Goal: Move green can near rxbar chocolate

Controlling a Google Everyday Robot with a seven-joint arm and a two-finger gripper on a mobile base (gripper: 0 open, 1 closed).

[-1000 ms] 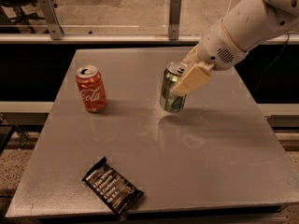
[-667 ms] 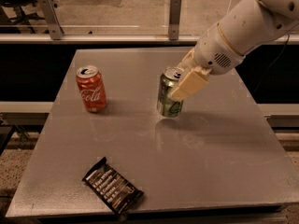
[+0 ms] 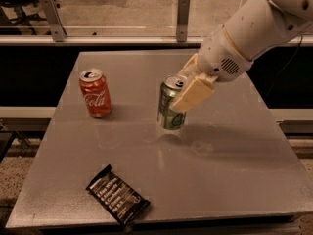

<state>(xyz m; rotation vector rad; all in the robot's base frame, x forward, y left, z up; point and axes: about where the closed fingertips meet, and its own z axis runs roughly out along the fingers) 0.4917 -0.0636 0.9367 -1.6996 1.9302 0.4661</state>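
Observation:
The green can is light green with a silver top and sits near the middle of the grey table, tilted slightly. It seems to hang just above the table surface. My gripper comes in from the upper right and is shut on the can's upper part. One tan finger lies across the can's right side; the other is hidden behind the can. The rxbar chocolate is a flat black bar with white lettering. It lies at the front left of the table, well apart from the can.
A red Coca-Cola can stands upright at the left of the table. My white arm reaches over the table's right rear. A rail with posts runs behind the table. The table's front edge is just below the bar.
My gripper has carried the green can a little to the left and toward the front of the table. The red can and the bar have not moved.

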